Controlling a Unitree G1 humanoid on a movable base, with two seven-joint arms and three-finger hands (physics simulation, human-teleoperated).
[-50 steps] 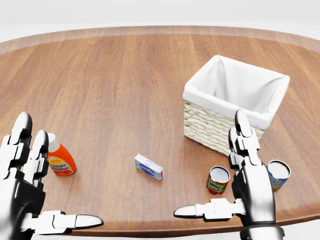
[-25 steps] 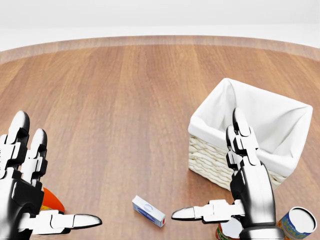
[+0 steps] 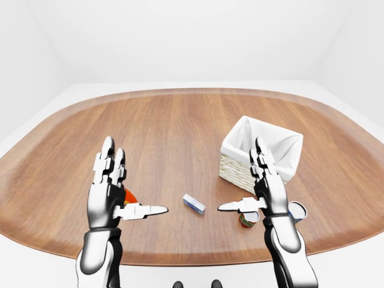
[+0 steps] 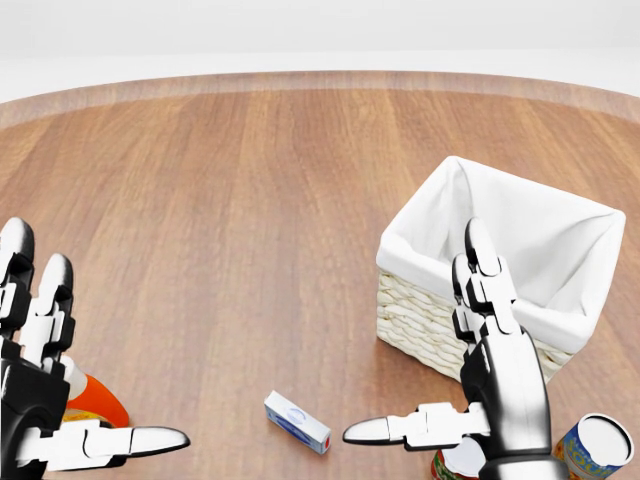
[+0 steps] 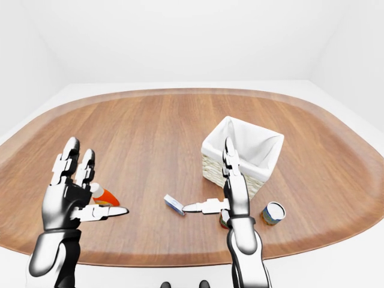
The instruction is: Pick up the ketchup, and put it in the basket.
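The ketchup (image 5: 104, 195), an orange bottle with a white cap, lies on its side on the wooden table (image 4: 250, 200), at the lower left of the head view (image 4: 97, 400). My left hand (image 4: 100, 345) is open, its fingers upright just left of the bottle and its thumb pointing right below it, not touching. The wicker basket (image 4: 420, 320) with a white liner stands at the right. My right hand (image 4: 415, 330) is open and empty before the basket's near wall.
A small white and blue box (image 4: 297, 422) lies between my hands. A red can (image 3: 247, 219) and a blue can (image 4: 596, 448) stand by my right hand, below the basket. The table's edge runs close under both hands.
A second ago the whole picture shifted down as the camera moved. Since then my left hand has moved a little left, uncovering more of the ketchup. The right hand has barely moved.
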